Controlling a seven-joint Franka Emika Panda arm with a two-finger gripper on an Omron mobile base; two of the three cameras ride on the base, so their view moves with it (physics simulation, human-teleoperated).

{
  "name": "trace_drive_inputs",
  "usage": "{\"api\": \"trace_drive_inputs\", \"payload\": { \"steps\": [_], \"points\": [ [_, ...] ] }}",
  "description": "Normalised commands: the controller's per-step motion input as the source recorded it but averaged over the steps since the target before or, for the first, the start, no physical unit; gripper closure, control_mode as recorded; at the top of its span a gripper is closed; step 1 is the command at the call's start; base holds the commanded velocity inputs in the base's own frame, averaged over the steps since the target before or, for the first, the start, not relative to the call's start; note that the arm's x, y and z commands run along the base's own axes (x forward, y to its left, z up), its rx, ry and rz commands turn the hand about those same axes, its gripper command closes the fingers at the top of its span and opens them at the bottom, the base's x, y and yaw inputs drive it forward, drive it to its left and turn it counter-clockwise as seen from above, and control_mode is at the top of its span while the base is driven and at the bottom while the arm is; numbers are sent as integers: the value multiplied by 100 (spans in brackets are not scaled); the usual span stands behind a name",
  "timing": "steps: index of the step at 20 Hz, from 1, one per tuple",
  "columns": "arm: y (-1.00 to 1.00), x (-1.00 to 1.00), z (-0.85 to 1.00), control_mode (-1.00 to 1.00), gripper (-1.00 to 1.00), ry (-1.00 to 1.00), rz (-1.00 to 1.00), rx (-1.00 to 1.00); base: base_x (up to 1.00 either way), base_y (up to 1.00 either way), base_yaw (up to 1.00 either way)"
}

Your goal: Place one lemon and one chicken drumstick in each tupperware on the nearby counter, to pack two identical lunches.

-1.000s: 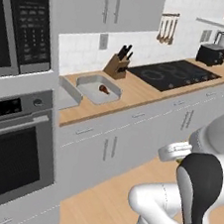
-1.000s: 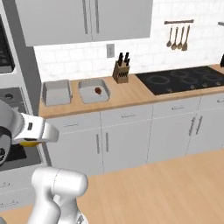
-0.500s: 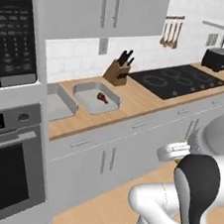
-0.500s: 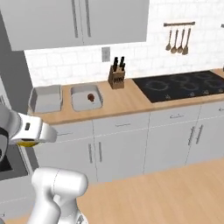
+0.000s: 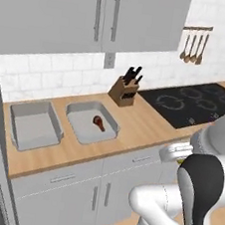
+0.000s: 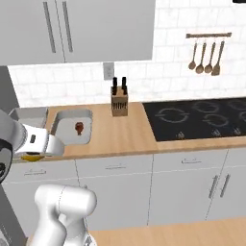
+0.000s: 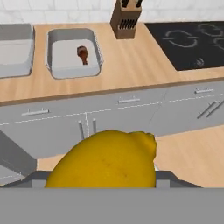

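Gripper (image 6: 32,154) clamped on lemon (image 7: 107,161), in front of the cabinets, well short of counter (image 5: 143,123). Two tupperware side by side on the wood: right one (image 5: 77,125) w/ drumstick (image 5: 98,122), left one (image 5: 20,122) w/o food. Knife block (image 5: 124,88) near.

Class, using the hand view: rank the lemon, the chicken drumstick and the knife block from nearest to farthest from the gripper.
1. The lemon, right at the gripper, bottom of the view.
2. The chicken drumstick, inside the right-hand tupperware on the counter.
3. The knife block, farther back, by the wall.
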Motion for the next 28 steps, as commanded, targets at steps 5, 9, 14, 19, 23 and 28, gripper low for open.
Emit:
{"api": "trace_drive_inputs", "payload": {
  "steps": [5, 9, 14, 19, 23, 28],
  "points": [
    [0, 0, 0, 100, 100, 0, 0, 0, 99, -1, 40],
    [0, 15, -16, -100, 100, 1, 10, 0, 54, 0, 33],
    [0, 78, -65, -100, 100, 4, 36, 1, 0, 0, 0],
    [6, 95, -78, -100, 100, 1, 32, 0, 0, 0, 0],
    [21, 99, -89, -100, 100, 1, 23, 0, 0, 0, 0],
    [41, 88, -91, -100, 100, 0, 14, 0, 0, 0, 0]
  ]
}}
